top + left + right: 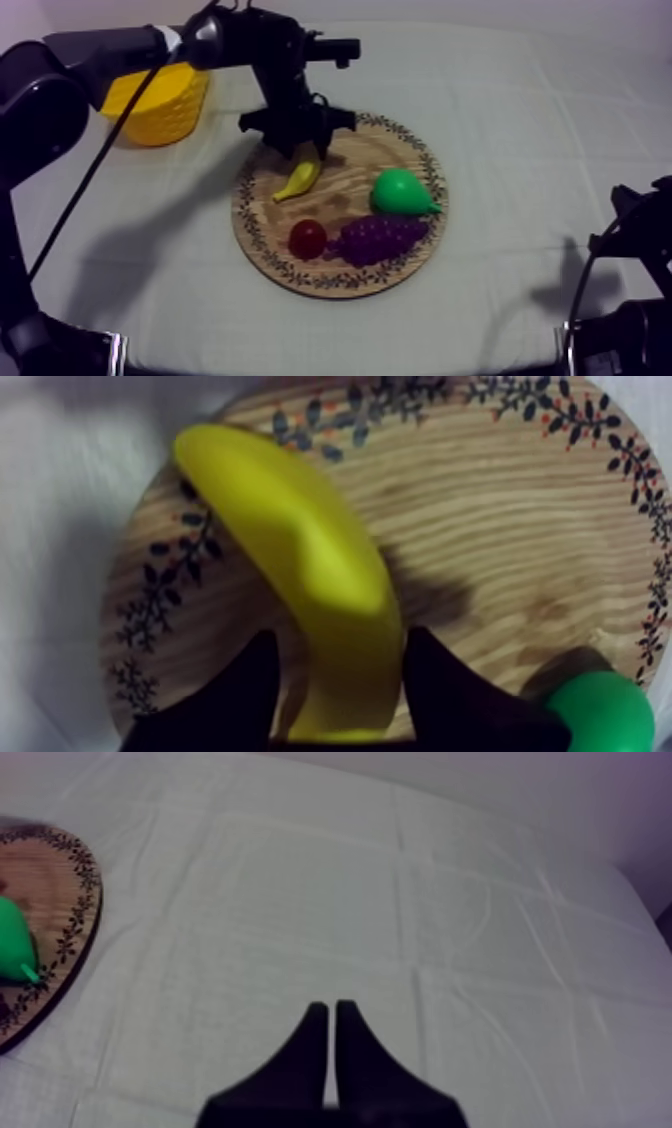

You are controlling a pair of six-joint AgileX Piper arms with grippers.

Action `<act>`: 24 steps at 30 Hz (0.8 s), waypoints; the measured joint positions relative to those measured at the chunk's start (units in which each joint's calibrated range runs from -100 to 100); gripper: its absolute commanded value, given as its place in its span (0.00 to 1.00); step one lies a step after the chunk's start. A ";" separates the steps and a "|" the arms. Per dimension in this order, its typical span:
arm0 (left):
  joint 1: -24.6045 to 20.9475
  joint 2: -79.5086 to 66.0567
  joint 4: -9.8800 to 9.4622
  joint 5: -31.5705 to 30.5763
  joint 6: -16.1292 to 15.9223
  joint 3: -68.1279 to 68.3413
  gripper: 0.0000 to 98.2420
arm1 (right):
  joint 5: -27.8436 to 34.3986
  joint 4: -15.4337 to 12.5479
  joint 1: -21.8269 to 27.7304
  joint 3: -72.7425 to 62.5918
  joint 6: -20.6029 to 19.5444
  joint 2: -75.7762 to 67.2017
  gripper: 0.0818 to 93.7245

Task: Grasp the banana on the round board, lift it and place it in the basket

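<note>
Yellow against the wood grain, the banana [300,566] lies between the two fingers of my left gripper [340,638], which is closing on its near end. The far end reaches forward of the gripper over the wooden board [345,205].

For the lift I judge a straight vertical rise best, with a firm clamp. The grasp sits off the banana's middle, so the free end may swing down. The pear [400,192] stands to one side of the gripper, apart from the banana. The yellow basket [165,105] stands to the left of the gripper, off the board. My right gripper [332,1007] is closed on nothing above bare cloth.

I cannot tell whether the banana touches the board. Its near end is cut off at the fingers, and the arm covers part of the basket's rim.
</note>
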 measured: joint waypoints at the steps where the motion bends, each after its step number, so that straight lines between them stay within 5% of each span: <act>1: 0.09 0.50 -0.07 0.42 -0.22 -0.73 0.40 | 0.00 0.00 0.00 0.00 0.00 0.00 0.00; 11: 0.79 1.52 -2.13 2.76 -0.63 -2.47 0.27 | 0.00 0.00 0.00 0.00 0.00 0.00 0.00; 24: -3.23 -12.93 -10.56 13.84 -1.67 -8.84 0.26 | 0.00 0.00 0.00 0.00 0.00 0.00 0.00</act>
